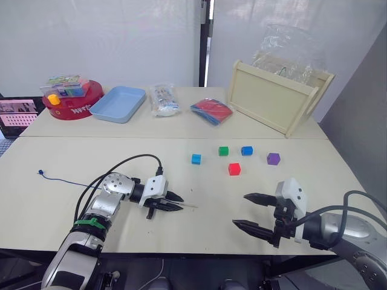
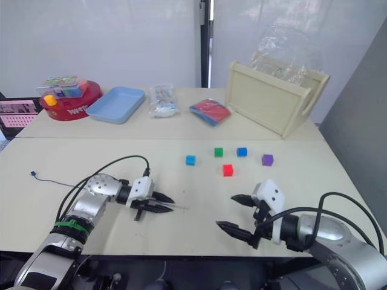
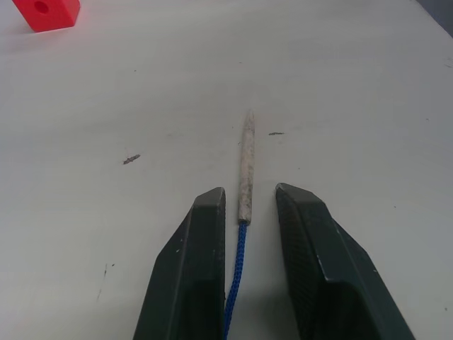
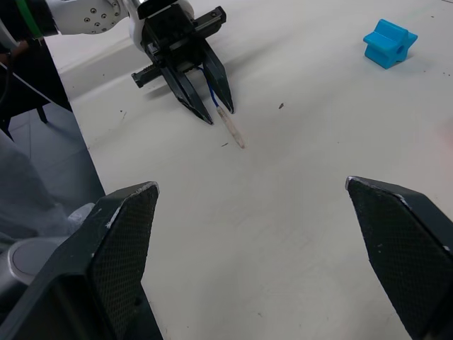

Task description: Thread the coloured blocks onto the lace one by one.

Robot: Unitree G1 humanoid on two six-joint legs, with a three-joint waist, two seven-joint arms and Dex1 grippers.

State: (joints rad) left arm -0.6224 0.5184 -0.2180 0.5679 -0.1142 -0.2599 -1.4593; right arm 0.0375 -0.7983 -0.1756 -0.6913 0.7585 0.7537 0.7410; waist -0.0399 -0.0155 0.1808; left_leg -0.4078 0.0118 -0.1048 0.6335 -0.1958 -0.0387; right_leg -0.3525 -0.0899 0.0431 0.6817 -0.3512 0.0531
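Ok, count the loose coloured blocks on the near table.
5, all on the table beyond both grippers: light blue block leftmost, green block, blue block, purple block rightmost, red block nearest the robot. None threaded yet.

Twin head views high over the table (image 1: 181,175) (near-identical), wrist views low, close, facing each other.

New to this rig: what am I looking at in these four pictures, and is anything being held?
A two-armed robot faces a pale table. Two pictures come from its head; the other two from a camera on each wrist. The left gripper straddles the lace just behind its pale tip, fingers a little apart, so it is not clearly gripped. The right gripper is wide open, holding nothing. Five coloured blocks lie loose: light blue, green, blue, red, purple. Behind are a blue tray and a wooden box.
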